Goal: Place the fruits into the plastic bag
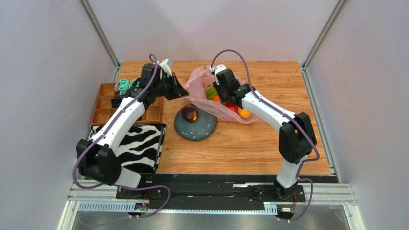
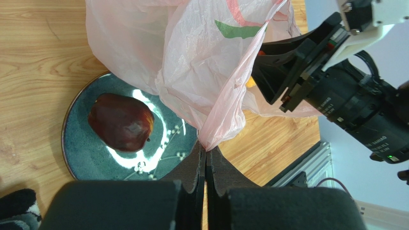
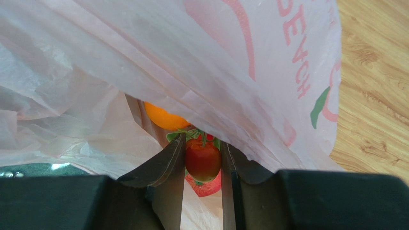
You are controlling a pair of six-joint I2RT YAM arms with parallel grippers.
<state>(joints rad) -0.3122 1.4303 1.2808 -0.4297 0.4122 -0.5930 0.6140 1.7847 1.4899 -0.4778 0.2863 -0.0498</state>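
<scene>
thin, translucent pink plastic bag (image 1: 198, 81) with red peach prints and lettering, crumpled on the table (image 1: 269, 143), mouth open, one fold pinched tight in the left gripper (image 2: 206, 154). inside: green fruit (image 1: 210, 92), orange (image 3: 163, 117), yellow-orange peach (image 1: 244, 113) showing through the film, red tomato (image 3: 203, 160) clasped between the fingers of the right gripper (image 3: 202, 143). outside, just beside the bag, dark purple fruit (image 2: 121, 122) lying on a blue-grey plate (image 2: 77, 158).
</scene>
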